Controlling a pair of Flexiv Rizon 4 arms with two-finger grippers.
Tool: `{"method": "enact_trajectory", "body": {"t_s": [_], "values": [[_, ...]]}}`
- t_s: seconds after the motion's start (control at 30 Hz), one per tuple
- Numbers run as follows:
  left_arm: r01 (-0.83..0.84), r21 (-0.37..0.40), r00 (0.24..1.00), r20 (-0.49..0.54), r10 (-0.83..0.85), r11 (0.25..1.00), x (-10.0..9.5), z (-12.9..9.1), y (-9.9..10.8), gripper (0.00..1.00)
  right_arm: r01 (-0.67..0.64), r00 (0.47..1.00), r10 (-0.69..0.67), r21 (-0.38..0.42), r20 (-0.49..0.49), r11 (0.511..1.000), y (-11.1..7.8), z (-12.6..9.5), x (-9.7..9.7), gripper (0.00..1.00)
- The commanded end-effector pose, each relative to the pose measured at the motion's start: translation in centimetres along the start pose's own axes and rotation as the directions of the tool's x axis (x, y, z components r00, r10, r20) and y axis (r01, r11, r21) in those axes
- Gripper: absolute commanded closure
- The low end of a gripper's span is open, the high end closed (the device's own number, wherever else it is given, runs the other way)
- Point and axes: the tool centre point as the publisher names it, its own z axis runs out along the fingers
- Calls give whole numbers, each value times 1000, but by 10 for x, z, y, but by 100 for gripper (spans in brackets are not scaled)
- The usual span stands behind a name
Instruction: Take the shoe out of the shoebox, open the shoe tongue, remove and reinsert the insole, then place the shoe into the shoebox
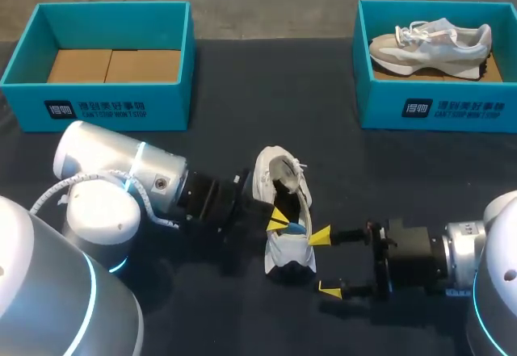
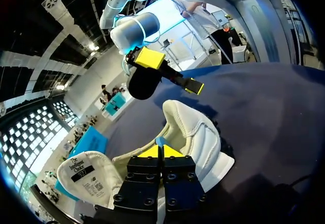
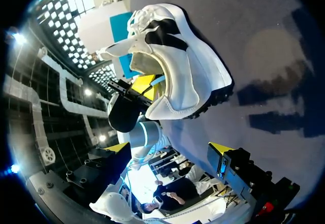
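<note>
shoe (image 1: 279, 180) around left claw (image 1: 280, 220) tips, insole (image 1: 298, 228) pinched

The left gripper (image 2: 160, 152) pinches a thin blue sliver (image 2: 160, 141) at the mouth of the white shoe (image 2: 198, 132). The rest of the sliver is hidden inside the shoe, so I cannot tell whether it is the insole. The gripper's own black body covers the near part of the shoe. In the head view, the right shoebox (image 1: 436, 110) runs off the edge.
</note>
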Motion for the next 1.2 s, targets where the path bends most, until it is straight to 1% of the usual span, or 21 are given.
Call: {"method": "enact_trajectory", "body": {"t_s": [0.03, 0.07, 0.13, 0.17, 0.23, 0.4, 0.5, 0.53, 0.6, 0.63, 0.8, 1.03, 1.1, 1.13, 1.2], "values": [[-6, 12, 1000, 15, 6, 1000, 1, -3, -7, 78, 0, 1000, 0, 0, 2, 1000, -1, 0, 0, 0], [-7, 18, 1000, 20, 7, 1000, 1, -4, -9, 67, 0, 1000, 0, 0, 2, 1000, -1, 0, 0, 0], [-8, 28, 1000, 27, 8, 1000, 1, -8, -14, 55, 0, 1000, 0, 0, 2, 1000, -1, 0, 0, 0], [-9, 31, 1000, 29, 8, 999, 1, -9, -16, 45, 0, 1000, 0, 0, 2, 1000, -1, 0, 0, 0], [-12, 38, 999, 33, 10, 999, 1, -12, -20, 38, 0, 1000, 0, 0, 2, 1000, -1, 0, 0, 0], [-15, 50, 999, 43, 13, 999, 0, -18, -26, 46, 18, 1000, -17, -14, 20, 1000, -2, 1, 4, 0], [-14, 51, 999, 42, 11, 999, -1, -20, -26, 47, 39, 998, -37, -31, 42, 999, -4, 1, 9, 0], [-14, 49, 999, 42, 12, 999, -2, -22, -27, 50, 45, 998, -44, -32, 45, 998, -5, 1, 10, 0], [-15, 47, 999, 41, 13, 999, -3, -23, -27, 51, 56, 997, -54, -32, 49, 998, -5, 0, 12, 0], [-12, 47, 999, 40, 11, 999, -4, -25, -27, 55, 68, 996, -66, -37, 59, 997, -6, 0, 15, 0], [-9, 41, 1000, 31, 8, 999, -8, -28, -27, 57, 97, 992, -93, -33, 86, 995, -7, -3, 21, 0], [-20, 16, 1000, -22, 20, 1000, -21, -34, -27, 60, 150, 976, -141, -43, 164, 988, -8, -12, 27, 0], [-21, 13, 999, -39, 21, 1000, -25, -35, -28, 62, 158, 974, -149, -41, 173, 987, -9, -16, 27, 0], [-23, 10, 998, -56, 23, 1000, -27, -35, -28, 66, 168, 970, -157, -42, 186, 985, -9, -18, 28, 0], [-26, 2, 996, -88, 26, 1000, -30, -34, -28, 67, 184, 964, -172, -40, 202, 982, -11, -22, 28, 0]]}}
